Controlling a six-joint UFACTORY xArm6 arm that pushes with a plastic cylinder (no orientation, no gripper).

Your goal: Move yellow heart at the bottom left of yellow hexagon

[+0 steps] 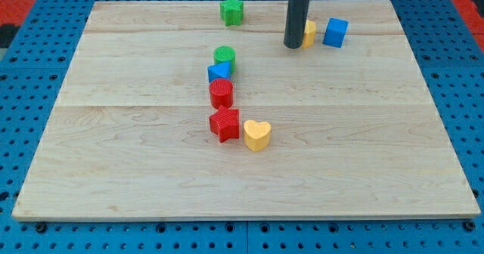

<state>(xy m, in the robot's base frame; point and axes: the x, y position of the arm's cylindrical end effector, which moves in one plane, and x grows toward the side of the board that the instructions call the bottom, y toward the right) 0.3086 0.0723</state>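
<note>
Wooden board (136, 171) bears a rounded yellow heart (257, 135) close beside the red star (224, 124); no pincer shows.

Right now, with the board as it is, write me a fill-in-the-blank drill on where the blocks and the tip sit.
1. The yellow heart sits close to the red star on the star's view-____ side.
2. My tip stands right beside the ____ hexagon, partly hiding it.
3. The block to the right of that hexagon is the ____ cube.
4. The green star lies near the view's ____ edge of the board.

Missing words: right; yellow; blue; top
</note>
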